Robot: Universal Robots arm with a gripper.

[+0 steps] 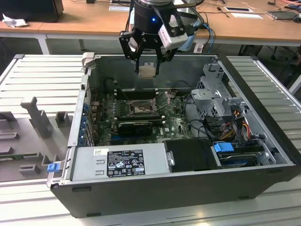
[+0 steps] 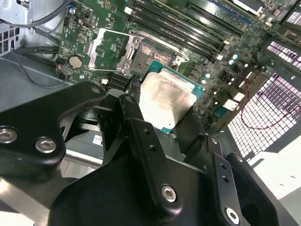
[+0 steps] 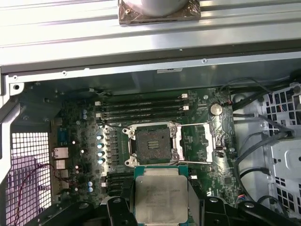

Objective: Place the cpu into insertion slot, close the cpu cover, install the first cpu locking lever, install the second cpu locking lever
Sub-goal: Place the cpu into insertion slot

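Observation:
My gripper (image 1: 147,66) hangs over the back of the open computer case, shut on the cpu (image 1: 147,71). The pale silver chip (image 3: 161,197) is clamped by its edges between the two black fingers (image 3: 126,200) and sits above the green motherboard. The insertion slot (image 3: 153,145) lies bare, a dark square socket with a silver rim (image 1: 139,109), a short way from the chip in both wrist views. The cpu cover (image 3: 211,141) is swung open flat beside the socket, and green board shows through its window. In the second wrist view the cpu (image 2: 167,96) overlaps the socket's (image 2: 153,54) near edge.
A grey power supply box (image 1: 117,162) fills the case's front. A bank of black memory slots (image 1: 135,126) lies just in front of the socket. Memory slots (image 3: 141,110) run behind it. A drive cage and cable bundles (image 1: 221,108) crowd the exterior view's right. Case walls (image 1: 82,117) surround the board.

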